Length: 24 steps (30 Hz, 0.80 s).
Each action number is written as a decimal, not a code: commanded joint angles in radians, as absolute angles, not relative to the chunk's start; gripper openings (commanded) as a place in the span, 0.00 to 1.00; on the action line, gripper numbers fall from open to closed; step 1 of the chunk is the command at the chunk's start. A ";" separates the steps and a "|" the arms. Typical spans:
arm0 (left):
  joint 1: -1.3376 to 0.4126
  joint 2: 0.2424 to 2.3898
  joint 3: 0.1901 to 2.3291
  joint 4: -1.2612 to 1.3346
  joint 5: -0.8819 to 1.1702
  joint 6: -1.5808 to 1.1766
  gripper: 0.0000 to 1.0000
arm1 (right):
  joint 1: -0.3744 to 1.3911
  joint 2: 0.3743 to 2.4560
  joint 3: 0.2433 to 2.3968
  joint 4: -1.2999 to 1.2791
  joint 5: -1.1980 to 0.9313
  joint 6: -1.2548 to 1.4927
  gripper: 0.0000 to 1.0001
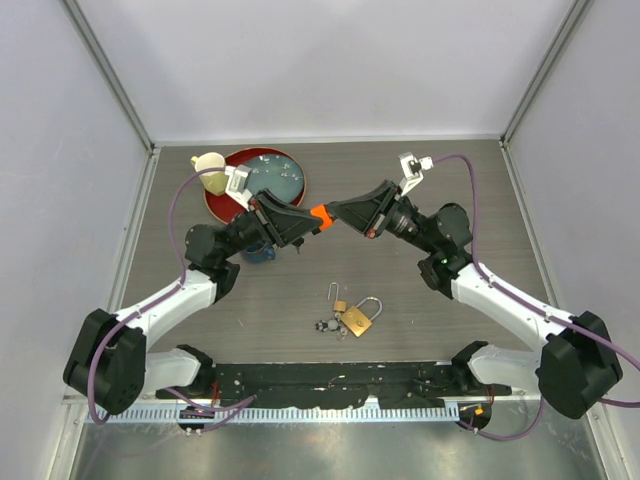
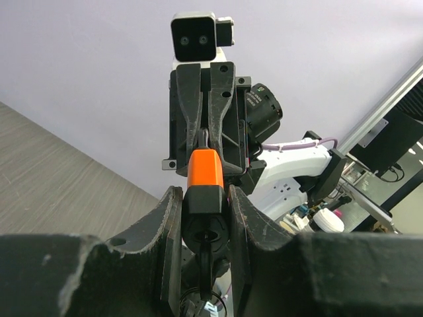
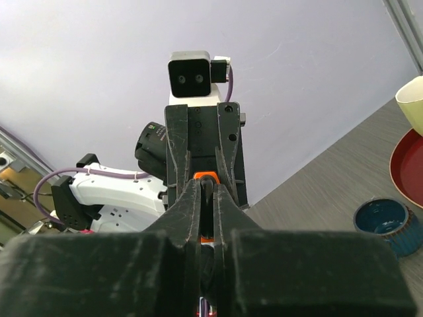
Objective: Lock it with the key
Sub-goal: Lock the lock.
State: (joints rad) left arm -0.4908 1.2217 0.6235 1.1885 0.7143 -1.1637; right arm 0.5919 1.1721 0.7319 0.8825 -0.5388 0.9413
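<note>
Left pincer point(image 1: 298, 226) and right pincer point(image 1: 340, 212) grip orange lock point(image 1: 320, 215).

I am watching both arms meeting nose to nose above the middle of the tabletop point(image 1: 250, 335). The left jaws and the right jaws are both clamping one orange-and-black piece point(image 1: 319, 214), so each arm is blocking the other's path straight ahead. Beneath them a brass padlock point(image 1: 358, 318) and loose keys point(image 1: 335, 298) are lying near the front, with bare surface opening on either side. A red plate point(image 1: 216, 203), a cream cup point(image 1: 209, 164) and a dark blue bowl point(image 1: 262, 254) are crowding the far left, while the far right is staying open up to the walls point(image 1: 60, 150).
</note>
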 commanded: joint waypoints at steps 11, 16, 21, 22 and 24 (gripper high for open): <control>-0.446 1.002 0.755 0.533 0.724 -0.709 0.80 | 0.586 1.135 1.075 0.269 -0.675 0.473 0.01; -0.402 0.951 0.871 0.165 0.741 -0.498 0.90 | 0.581 1.201 1.198 0.008 -0.834 0.338 0.01; -0.402 0.986 1.018 -0.155 0.845 -0.313 0.91 | 0.580 1.246 1.267 -0.126 -0.963 0.265 0.01; -0.403 0.997 1.029 -0.173 0.873 -0.307 0.91 | 0.581 1.250 1.270 -0.129 -0.977 0.264 0.01; -0.403 1.035 1.049 -0.175 0.911 -0.322 0.94 | 0.581 1.259 1.270 -0.129 -0.979 0.267 0.01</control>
